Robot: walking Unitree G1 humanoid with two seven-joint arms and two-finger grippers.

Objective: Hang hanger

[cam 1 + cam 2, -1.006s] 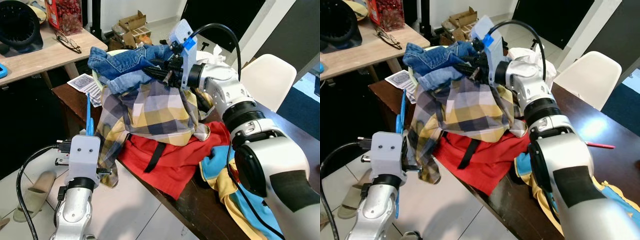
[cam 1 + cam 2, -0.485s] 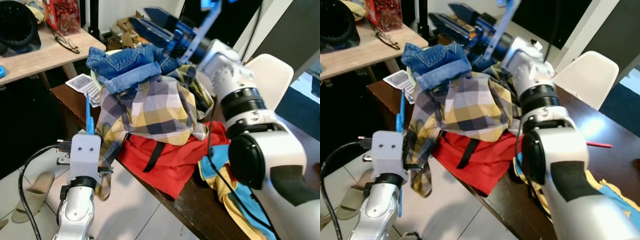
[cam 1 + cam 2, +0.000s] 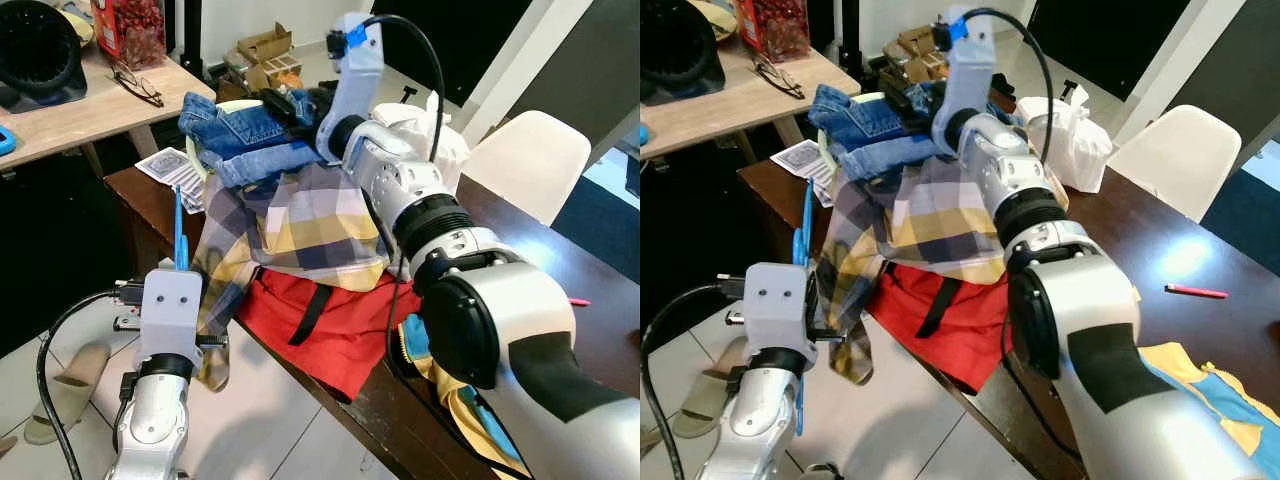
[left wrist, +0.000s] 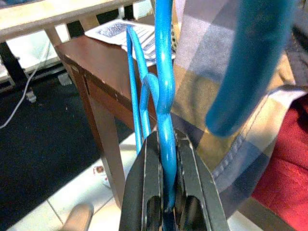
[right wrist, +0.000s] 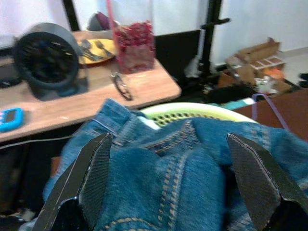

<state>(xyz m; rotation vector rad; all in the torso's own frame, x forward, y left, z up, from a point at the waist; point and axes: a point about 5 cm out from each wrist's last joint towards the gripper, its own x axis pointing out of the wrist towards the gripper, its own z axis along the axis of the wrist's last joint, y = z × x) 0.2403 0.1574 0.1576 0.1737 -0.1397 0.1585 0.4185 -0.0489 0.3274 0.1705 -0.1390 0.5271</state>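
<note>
Now the left claw (image 4: 166, 192) grips the thin blue wire hanger (image 4: 161, 96), plaid shirt (image 3: 300, 220) just beside; the right claw (image 5: 173, 178), spread wide, hovers over folded blue jeans (image 5: 163, 163). Next: probably clearing them.

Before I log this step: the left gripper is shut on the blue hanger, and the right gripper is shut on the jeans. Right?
Not quite. The right wrist view shows the right gripper open over the jeans, fingers spread. The left gripper is indeed shut on the blue hanger.
</note>
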